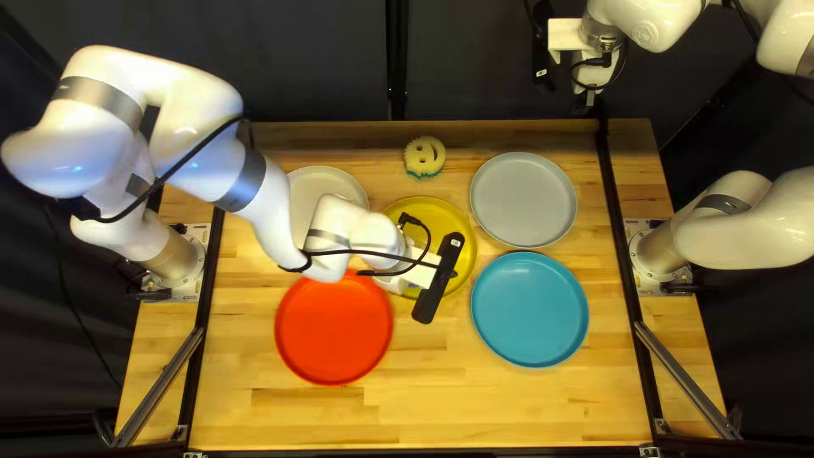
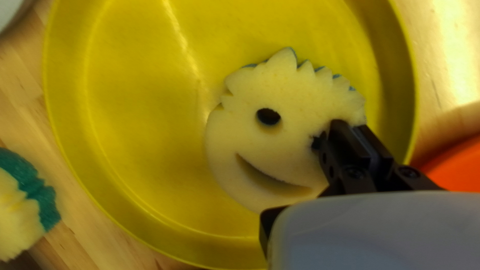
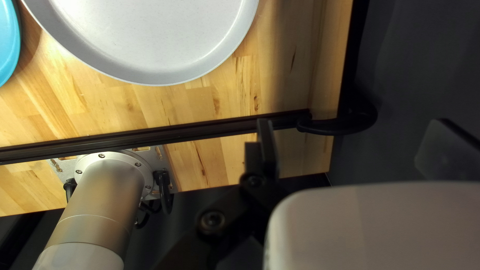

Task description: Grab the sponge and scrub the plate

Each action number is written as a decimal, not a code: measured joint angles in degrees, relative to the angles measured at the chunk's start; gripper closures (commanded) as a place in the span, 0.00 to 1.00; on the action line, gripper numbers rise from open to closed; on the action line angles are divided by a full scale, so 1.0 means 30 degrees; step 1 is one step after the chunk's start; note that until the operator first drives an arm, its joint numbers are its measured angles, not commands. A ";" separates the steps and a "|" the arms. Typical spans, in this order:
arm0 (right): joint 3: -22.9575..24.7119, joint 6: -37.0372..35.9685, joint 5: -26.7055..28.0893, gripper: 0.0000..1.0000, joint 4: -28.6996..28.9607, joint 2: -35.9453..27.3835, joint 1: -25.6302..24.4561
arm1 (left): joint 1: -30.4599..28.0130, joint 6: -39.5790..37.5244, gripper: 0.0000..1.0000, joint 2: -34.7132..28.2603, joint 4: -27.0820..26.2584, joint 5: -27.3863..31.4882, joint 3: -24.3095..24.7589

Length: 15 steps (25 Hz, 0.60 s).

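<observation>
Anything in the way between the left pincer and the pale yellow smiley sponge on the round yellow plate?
Nothing visible. The left pincer is right at the smiley sponge on the plate; the other sponge, pale yellow and green, lies outside the rim.

The left hand (image 1: 439, 278) points down, fingers close together, while the raised right hand (image 1: 541, 51) spreads its fingers apart.

Yel. plate (image 2: 140, 125) & pale-yel. sponge (image 2: 300, 105) w/ blue edge

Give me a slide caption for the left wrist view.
Left gripper at a cream smiley-face sponge on a round yellow plate, a teal-edged cream sponge beside the plate.
</observation>
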 measured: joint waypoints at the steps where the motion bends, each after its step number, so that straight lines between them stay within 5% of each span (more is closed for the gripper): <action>1: 0.0000 0.0000 0.0000 0.00 0.0000 0.0000 0.0000 | 0.0167 0.0151 1.00 0.0106 0.0010 0.0105 -0.0229; 9: 0.0000 0.0000 0.0000 0.00 0.0000 0.0000 0.0000 | 0.0690 0.1136 1.00 0.1753 0.0048 0.0867 -0.2784; 15: 0.0000 0.0000 0.0000 0.00 0.0000 0.0000 0.0000 | 0.0383 0.0750 1.00 0.1348 0.0431 0.0253 -0.1466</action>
